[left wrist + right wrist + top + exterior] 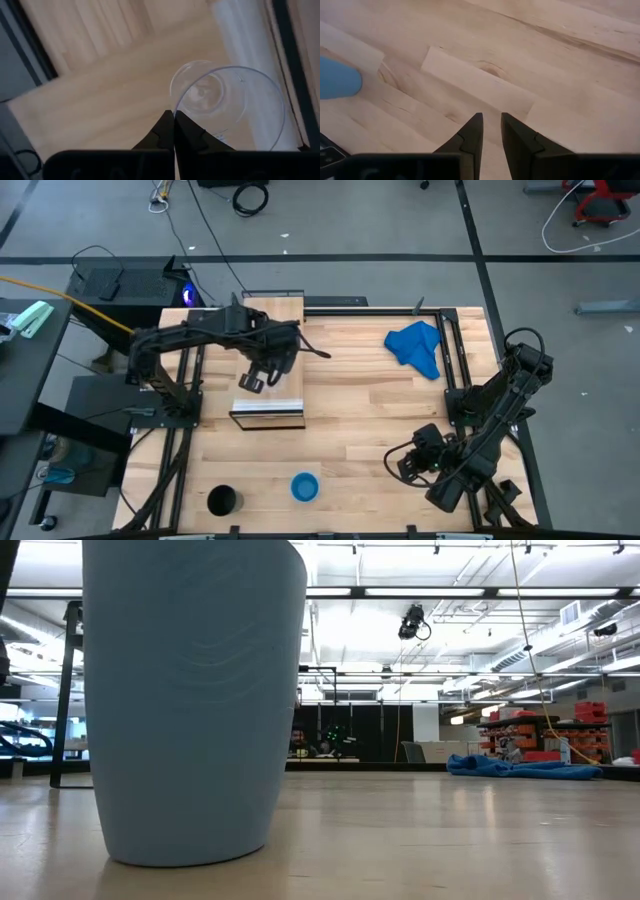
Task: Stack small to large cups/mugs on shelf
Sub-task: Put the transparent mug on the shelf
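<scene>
My left gripper (250, 381) (174, 122) is over the near part of the light-wood shelf (270, 330) and is shut on the small clear glass cup (220, 100). The wrist view looks into the cup's open mouth, with the shelf top (115, 95) behind it. The bright-blue cup (305, 487) (190, 700) and the black cup (223, 500) stand upright on the tabletop near its near edge. My right gripper (408, 461) (491, 127) hovers low over bare tabletop to the right of the blue cup (337, 80), fingers a little apart and empty. My left gripper pinches the glass cup's rim (176, 107) between its two fingers, one finger inside the mouth and one outside. The cup reaches away from the fingers, tilted, above the shelf top. Whether its base touches the shelf I cannot tell.
A crumpled blue cloth (418, 348) (520, 768) lies at the far right of the table. Dark frame rails (450, 350) run along the table's left and right sides. Open tabletop (360, 410) lies between the shelf and my right arm.
</scene>
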Controlling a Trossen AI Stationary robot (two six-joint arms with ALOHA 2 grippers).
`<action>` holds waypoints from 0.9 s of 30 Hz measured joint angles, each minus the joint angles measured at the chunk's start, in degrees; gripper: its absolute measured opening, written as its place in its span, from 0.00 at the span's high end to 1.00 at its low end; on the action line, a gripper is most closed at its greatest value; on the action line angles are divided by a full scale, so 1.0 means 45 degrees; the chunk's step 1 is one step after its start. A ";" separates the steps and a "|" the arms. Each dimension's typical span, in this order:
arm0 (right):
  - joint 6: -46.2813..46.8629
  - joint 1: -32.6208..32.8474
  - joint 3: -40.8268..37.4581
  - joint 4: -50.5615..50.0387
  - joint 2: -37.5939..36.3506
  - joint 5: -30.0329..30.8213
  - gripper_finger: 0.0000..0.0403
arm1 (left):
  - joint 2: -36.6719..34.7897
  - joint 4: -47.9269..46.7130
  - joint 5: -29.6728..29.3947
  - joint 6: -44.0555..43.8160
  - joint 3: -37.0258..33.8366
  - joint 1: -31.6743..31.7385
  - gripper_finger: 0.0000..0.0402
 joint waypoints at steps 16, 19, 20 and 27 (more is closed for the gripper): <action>-0.0141 -0.0083 0.0000 -0.0009 -0.0010 0.0291 0.81 | 0.0015 -0.0005 0.0239 -0.0623 -0.0857 -0.0038 0.99; -0.0196 -0.0078 0.0000 -0.0006 -0.0010 0.0286 0.81 | 0.0015 -0.0012 0.0233 -0.0632 -0.0862 -0.0033 0.99; -0.0208 -0.0078 0.0000 -0.0005 -0.0010 0.0286 0.81 | 0.0015 -0.0015 0.0228 -0.0628 -0.0862 -0.0025 0.99; -0.0229 -0.0083 0.0000 -0.0006 -0.0010 0.0286 0.81 | 0.0015 -0.0011 0.0241 -0.0660 -0.0862 -0.0019 0.98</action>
